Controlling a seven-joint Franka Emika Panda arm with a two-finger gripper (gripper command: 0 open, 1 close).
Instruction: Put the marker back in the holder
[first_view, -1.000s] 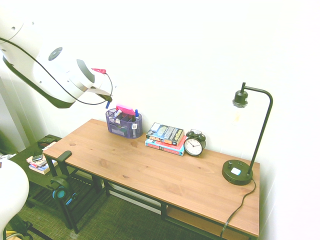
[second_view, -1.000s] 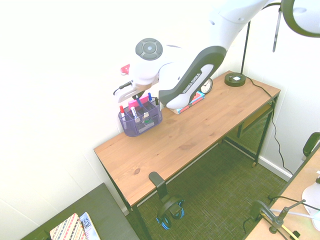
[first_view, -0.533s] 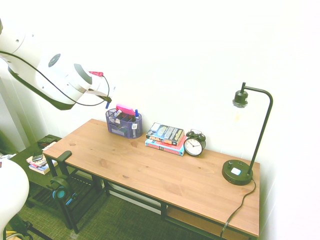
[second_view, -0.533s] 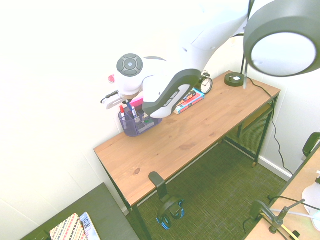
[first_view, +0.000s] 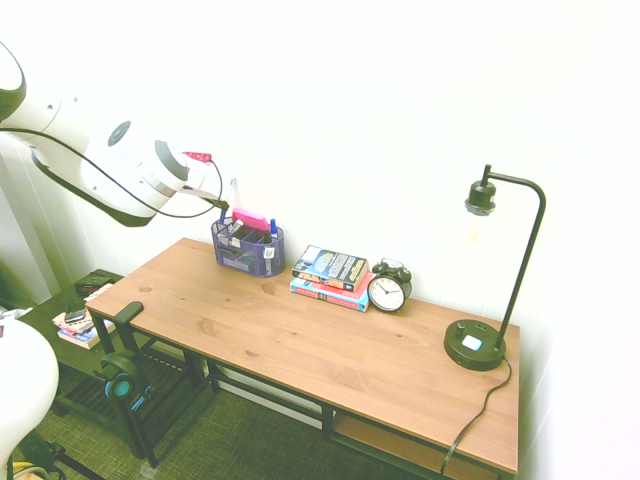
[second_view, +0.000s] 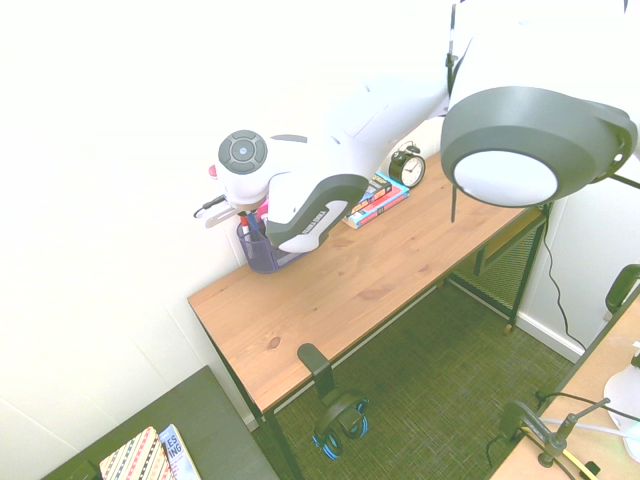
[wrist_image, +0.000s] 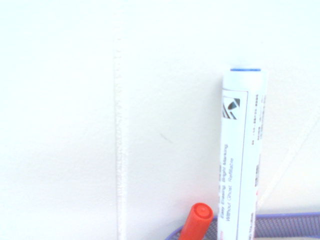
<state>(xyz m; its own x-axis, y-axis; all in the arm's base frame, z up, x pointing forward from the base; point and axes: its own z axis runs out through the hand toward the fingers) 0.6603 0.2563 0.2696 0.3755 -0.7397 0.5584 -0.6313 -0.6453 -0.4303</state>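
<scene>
White marker (wrist_image: 242, 150) (label print blurred) gripped in the closed pincer (first_view: 222, 203) above holder (first_view: 247, 248).

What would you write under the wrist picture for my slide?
White marker standing tall against the wall, red-capped pen and purple mesh holder peeking in.

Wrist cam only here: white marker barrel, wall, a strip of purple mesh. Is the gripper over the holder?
Observer: Yes. In the first exterior view the gripper hangs just above the holder, at its end away from the books.
Operator: Tip inside yet?
Observer: Can't tell. The blue lower end of the marker sits about level with the rim.
Operator: Anything crowding it?
Observer: A pink-topped item stands in the holder, nearer its middle.
</scene>
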